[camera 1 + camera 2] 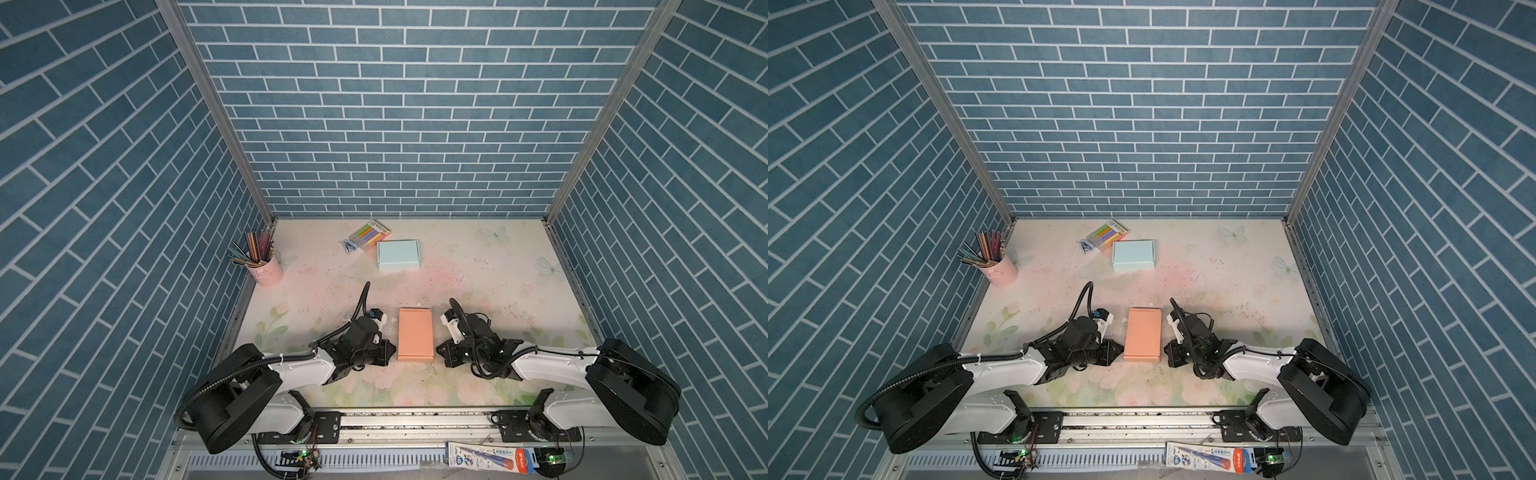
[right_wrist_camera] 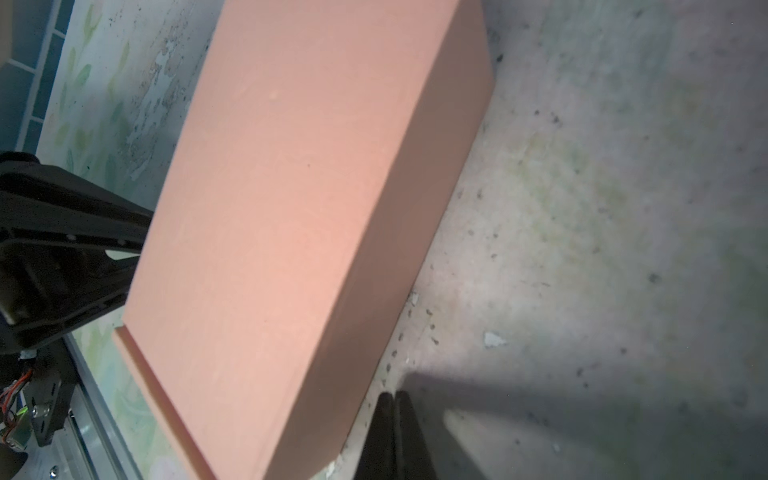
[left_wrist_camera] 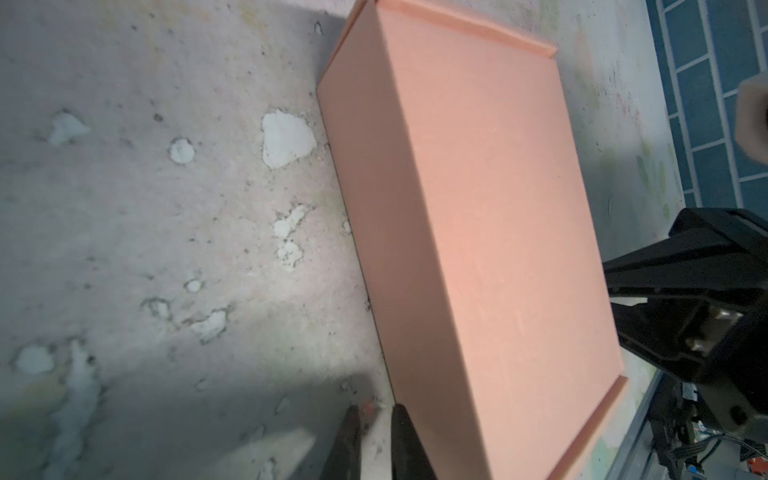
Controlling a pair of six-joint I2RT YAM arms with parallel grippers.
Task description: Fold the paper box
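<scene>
1. I see a pale flowered table [image 1: 498, 291] inside blue brick-patterned walls, with both arms reaching in from its front edge.
2. The paper box [image 1: 415, 334], salmon orange, lies flat near the middle of the front edge. Its long sides run front to back. The lid is down, and a thin lip shows at the near and far ends.
3. The left gripper [image 3: 376, 415] sits low, just beside the box's left wall near its front corner. Its jaws stand a narrow slit apart and hold nothing. I cannot tell whether a fingertip touches the wall.
4. The right gripper [image 2: 392, 399] sits just beside the box's right wall. Its fingers are pressed together and empty.
5. Toward the back edge lie a light blue box [image 1: 398, 255] and a pack of markers [image 1: 371, 235]. A pink cup of pencils [image 1: 266, 270] stands by the left edge, well clear of the work.
6. I judge the folding to be at its last step, since the box looks closed and squared.
7. Next I would check that the lid lies flush, pressing gently from above if it lifts, then draw both arms back without nudging the box.
</scene>
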